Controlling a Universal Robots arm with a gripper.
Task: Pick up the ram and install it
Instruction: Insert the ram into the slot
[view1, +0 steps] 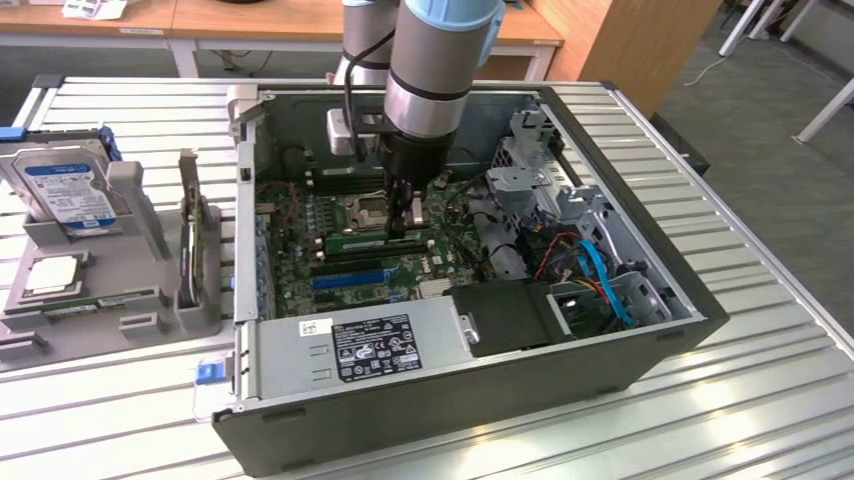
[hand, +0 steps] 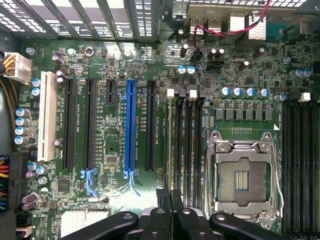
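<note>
The ram (view1: 354, 241) is a long green stick standing on edge along a black memory slot, just beside the empty processor socket (view1: 367, 210) inside the open computer case (view1: 641, 300). My gripper (view1: 398, 228) reaches straight down into the case and is shut on the stick's top edge near its middle. In the wrist view the ram (hand: 168, 145) shows edge-on as a thin line over the slots with white clips (hand: 192, 92), and the gripper (hand: 169, 197) pinches it. Whether the stick is fully seated I cannot tell.
A grey fixture (view1: 134, 330) at the exterior view's left holds a blue-labelled hard drive (view1: 67, 185) and a square silver chip (view1: 54, 275). The power supply (view1: 360, 345), blue cables (view1: 601, 280) and drive cage (view1: 534, 180) crowd the case. A blue expansion slot (hand: 130, 130) lies nearby.
</note>
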